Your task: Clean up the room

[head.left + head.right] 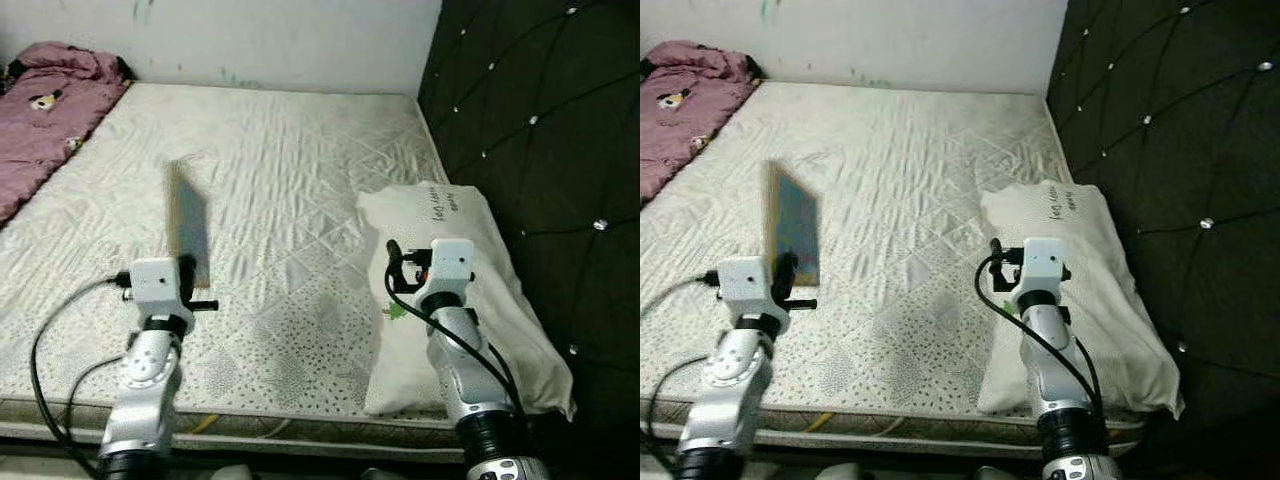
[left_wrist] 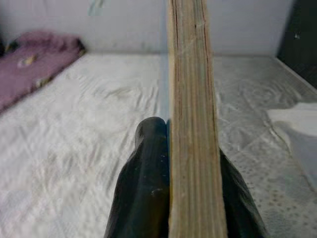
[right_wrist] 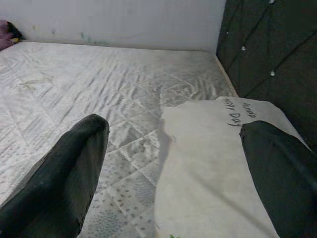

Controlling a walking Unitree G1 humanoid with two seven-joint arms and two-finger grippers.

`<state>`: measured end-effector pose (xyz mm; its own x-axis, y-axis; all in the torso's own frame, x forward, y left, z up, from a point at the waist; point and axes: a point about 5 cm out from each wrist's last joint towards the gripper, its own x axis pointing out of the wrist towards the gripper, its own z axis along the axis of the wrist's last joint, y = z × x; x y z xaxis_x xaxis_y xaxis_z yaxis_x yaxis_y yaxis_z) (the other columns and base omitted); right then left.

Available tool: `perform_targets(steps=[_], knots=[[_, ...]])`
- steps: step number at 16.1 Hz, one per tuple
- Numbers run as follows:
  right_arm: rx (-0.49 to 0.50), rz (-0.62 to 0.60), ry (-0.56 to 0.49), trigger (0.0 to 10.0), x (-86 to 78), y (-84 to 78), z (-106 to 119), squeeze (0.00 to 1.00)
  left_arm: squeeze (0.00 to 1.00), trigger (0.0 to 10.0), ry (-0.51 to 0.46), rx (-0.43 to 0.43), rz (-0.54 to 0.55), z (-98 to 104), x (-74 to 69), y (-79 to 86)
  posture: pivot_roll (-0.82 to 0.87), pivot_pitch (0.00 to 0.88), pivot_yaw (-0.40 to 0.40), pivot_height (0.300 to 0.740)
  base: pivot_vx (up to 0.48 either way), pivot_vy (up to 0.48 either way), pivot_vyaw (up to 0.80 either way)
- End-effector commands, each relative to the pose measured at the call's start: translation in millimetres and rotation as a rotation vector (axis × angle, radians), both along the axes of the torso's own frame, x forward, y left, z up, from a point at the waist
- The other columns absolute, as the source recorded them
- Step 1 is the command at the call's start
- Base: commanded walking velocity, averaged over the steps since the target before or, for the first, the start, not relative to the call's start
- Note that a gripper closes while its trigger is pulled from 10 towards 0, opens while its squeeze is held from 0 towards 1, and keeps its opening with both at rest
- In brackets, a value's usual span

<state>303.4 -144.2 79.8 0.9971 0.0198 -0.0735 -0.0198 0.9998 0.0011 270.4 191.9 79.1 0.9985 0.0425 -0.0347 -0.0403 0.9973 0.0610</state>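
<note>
Left eye: left claw (image 1: 185, 268) clamped on a thin book (image 1: 187, 225), held upright and edge-on above the bed (image 1: 290, 200); book rises straight up out of the claw. Right arm's claw hangs over the white pillow (image 1: 450, 300), which lies just below and ahead of it against the dark tufted headboard (image 1: 540, 150). Purple blanket (image 1: 45, 110) well off beyond the left claw, at the far corner by the wall (image 1: 280, 35)

Right eye: same layout, book's blue cover face visible, tilted slightly

Left wrist: book's page edge runs right up the middle, pinched between both fingers (image 2: 148, 188), pads touching it on either side. Bed beyond, blanket far off

Right wrist: right claw (image 3: 173, 163) spread wide, holding nothing. Pillow sits between and under the fingertips, no contact visible; handwriting on its far end
</note>
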Motion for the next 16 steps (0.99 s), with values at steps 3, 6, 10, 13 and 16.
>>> perform_targets(steps=[3,6,10,13,16], knots=[[-0.011,-0.051,-0.004,10.0,-9.1,-1.3,-8,0.0,0.0,10.0,-0.035,0.115,0.011,3,1.1,-3.5,0.04,0.009,0.0,0.74,0.0,0.0,0.0],[-0.015,-0.033,-0.024,10.0,-7.5,0.9,-4,0.0,0.0,10.0,-0.025,0.111,-0.023,0,0.5,-5.7,0.04,0.0,0.004,0.74,0.0,0.0,0.0],[-0.008,-0.03,0.003,10.0,-8.0,1.3,-10,0.0,0.0,10.0,-0.036,0.131,-0.032,-1,1.6,-8.1,0.04,0.0,0.01,0.74,0.0,0.0,-0.4],[-0.017,-0.017,-0.001,10.0,-7.6,3.0,-10,0.0,0.0,10.0,-0.044,0.126,-0.038,-2,1.7,-8.3,0.05,0.0,0.007,0.74,0.0,0.0,-0.68],[-0.019,-0.016,0.002,10.0,-7.8,3.6,-12,0.0,0.0,10.0,-0.056,0.135,-0.07,-1,2.2,-12.4,0.05,0.0,0.01,0.74,0.0,0.0,0.0]])
